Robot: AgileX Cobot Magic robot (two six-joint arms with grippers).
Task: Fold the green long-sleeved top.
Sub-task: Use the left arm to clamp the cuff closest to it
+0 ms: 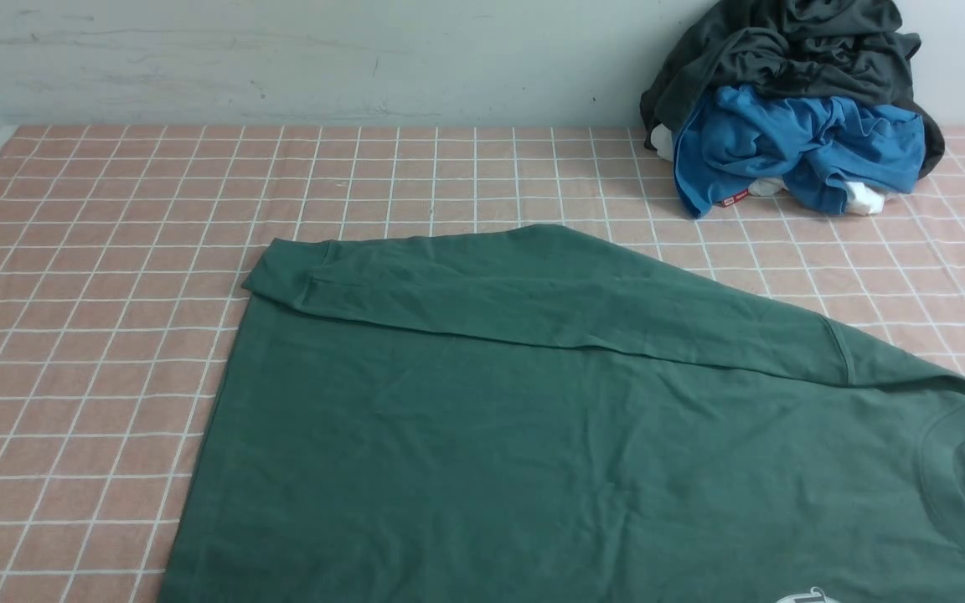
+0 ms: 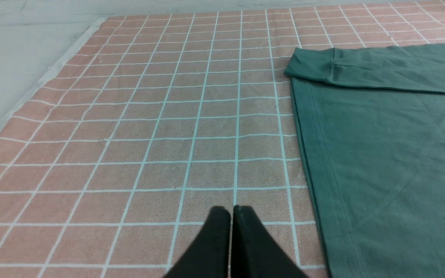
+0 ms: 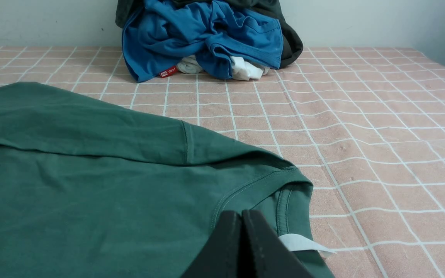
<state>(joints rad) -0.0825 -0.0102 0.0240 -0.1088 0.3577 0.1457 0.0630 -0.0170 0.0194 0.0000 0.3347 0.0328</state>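
The large dark-green cotton jersey long-sleeved top (image 1: 533, 435) is spread flat across the lower centre and right of the front view, one sleeve (image 1: 533, 293) folded over it. It is judged soft, light and limp, best pinched at hem corners or shoulders. The left gripper (image 2: 231, 209) and right gripper (image 3: 242, 213) are shown with fingers pressed together, holding nothing.

One green long-sleeved top (image 1: 533, 435) lies on one checked surface (image 1: 97, 251). At two o'clock there are one blue garment (image 1: 792, 146), one dark grey-black garment (image 1: 784, 46), and white cloth (image 1: 864, 198) whose number cannot be told. Two pincers show: one left pincer (image 2: 231, 210), one right pincer (image 3: 241, 214).
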